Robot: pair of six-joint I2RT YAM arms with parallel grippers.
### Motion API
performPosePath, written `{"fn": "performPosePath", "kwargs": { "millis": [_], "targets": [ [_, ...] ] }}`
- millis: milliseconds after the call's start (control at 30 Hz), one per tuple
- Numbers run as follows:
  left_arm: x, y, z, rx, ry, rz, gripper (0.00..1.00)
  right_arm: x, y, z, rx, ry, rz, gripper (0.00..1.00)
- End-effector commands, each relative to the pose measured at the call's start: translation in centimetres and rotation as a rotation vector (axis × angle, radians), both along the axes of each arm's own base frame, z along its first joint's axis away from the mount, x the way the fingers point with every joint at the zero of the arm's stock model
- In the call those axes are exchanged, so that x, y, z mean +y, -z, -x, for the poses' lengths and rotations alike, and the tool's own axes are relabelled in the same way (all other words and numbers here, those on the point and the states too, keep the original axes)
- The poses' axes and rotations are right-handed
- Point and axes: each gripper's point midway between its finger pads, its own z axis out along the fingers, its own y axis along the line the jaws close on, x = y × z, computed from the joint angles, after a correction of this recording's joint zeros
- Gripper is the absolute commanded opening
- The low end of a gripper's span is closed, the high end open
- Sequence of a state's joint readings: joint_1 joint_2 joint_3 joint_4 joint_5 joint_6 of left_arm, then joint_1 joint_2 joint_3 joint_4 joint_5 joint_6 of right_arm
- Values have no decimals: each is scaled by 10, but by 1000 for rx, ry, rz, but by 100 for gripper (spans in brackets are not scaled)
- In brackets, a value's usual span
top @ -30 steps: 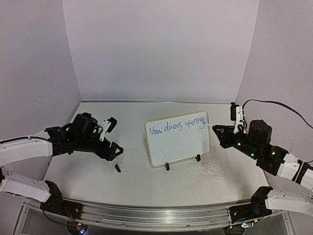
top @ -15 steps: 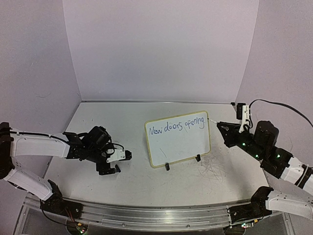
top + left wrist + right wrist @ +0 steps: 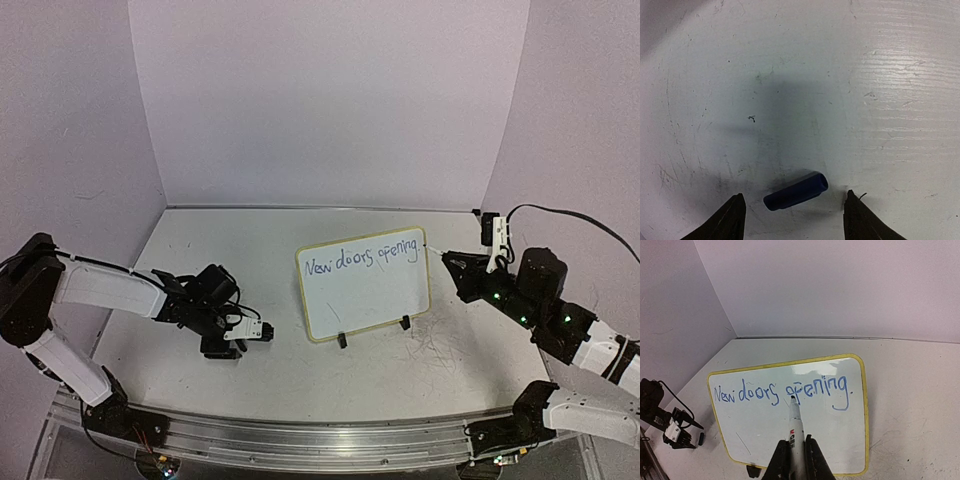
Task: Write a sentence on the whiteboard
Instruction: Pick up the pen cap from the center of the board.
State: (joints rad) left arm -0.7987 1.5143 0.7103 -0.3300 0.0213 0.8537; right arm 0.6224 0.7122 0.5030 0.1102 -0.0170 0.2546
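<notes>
Left wrist: your left fingers [image 3: 730, 222] are spread, straddling the blue cap [image 3: 796, 191] on the desk [image 3: 300, 370]. Your right fingers [image 3: 780, 460] are clenched on the marker [image 3: 795, 427], tip beside the whiteboard [image 3: 428, 290] mid-desk. On it the sentence [image 3: 782, 390] looks finished; probably only capping left.

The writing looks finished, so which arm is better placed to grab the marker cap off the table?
Left. The left gripper hangs open over the blue cap, one finger either side. The right gripper is shut on the marker, across by the whiteboard.
</notes>
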Motion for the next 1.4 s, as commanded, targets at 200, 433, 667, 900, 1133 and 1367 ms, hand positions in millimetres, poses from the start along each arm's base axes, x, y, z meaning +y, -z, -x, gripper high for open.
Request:
{"fn": "performPosePath", "kwargs": {
  "millis": [200,433,667,900,1133,1367],
  "targets": [
    [-11,4,-9,30,28,-6,41,-2,-4,1,-21,2,-18,0],
    [-3,12,0,113,-35,-41,40,-2,-5,1,-23,5,-22,0],
    [9,9,8,160,-112,-47,45,-1,-6,0,-25,2,-20,0],
    [13,13,4,218,-163,-54,39,3,-8,0,-27,-13,-28,0],
    [12,18,7,251,-183,-63,33,1,-11,1,-34,-10,-34,0],
    [9,10,8,242,-173,-29,13,1,-11,0,-34,-7,-32,0]
  ]
}}
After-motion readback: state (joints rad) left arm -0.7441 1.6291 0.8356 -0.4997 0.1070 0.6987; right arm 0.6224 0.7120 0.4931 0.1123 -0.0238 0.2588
